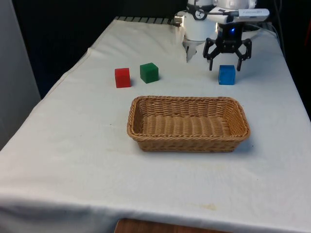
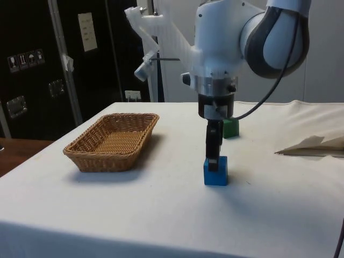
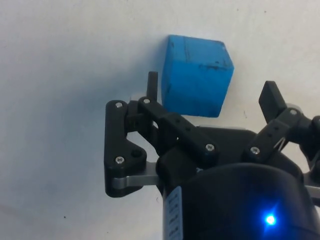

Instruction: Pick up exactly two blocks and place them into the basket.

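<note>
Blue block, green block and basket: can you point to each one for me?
blue block [image 1: 226, 75], front view, its front face
green block [image 1: 149, 73], front view, its front face
basket [image 1: 187, 138], front view, its near wall

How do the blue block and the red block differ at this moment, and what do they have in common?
The blue block sits under the open gripper, between its fingers; the red block stands apart from the arm. The blue block lies toward the front view's right with nothing beside it; the red one is on the left, next to the green block. Both are similar-sized cubes resting on the white cloth, outside the basket.
</note>
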`<action>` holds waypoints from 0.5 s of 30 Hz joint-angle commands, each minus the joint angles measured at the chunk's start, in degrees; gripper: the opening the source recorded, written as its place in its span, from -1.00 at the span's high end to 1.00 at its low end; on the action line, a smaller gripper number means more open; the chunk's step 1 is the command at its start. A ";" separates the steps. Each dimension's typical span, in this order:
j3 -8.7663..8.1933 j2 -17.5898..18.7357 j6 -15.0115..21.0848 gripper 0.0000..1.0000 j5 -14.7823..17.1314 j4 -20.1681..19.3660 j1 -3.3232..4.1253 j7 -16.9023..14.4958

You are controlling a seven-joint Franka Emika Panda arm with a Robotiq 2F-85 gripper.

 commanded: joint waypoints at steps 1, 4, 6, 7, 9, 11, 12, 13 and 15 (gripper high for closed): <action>1.32 -1.43 0.52 -1.00 2.46 -0.97 -0.34 -1.32; 1.72 -0.86 1.15 -1.00 3.09 -0.97 -0.52 -1.43; 2.12 -0.29 1.60 -1.00 3.55 -0.92 -0.69 -1.49; 2.23 -0.06 1.78 -1.00 3.67 -0.86 -0.74 -1.49; 2.23 -0.06 1.78 -1.00 3.67 -0.86 -0.74 -1.49; 2.52 0.46 2.23 -1.00 4.01 -0.74 -0.86 -1.43; 2.58 0.63 2.35 -1.00 4.07 -0.74 -0.86 -1.38; 2.64 0.80 2.52 -1.00 4.13 -0.69 -0.92 -1.38; 0.69 2.64 2.23 -1.00 1.78 0.34 0.00 -0.06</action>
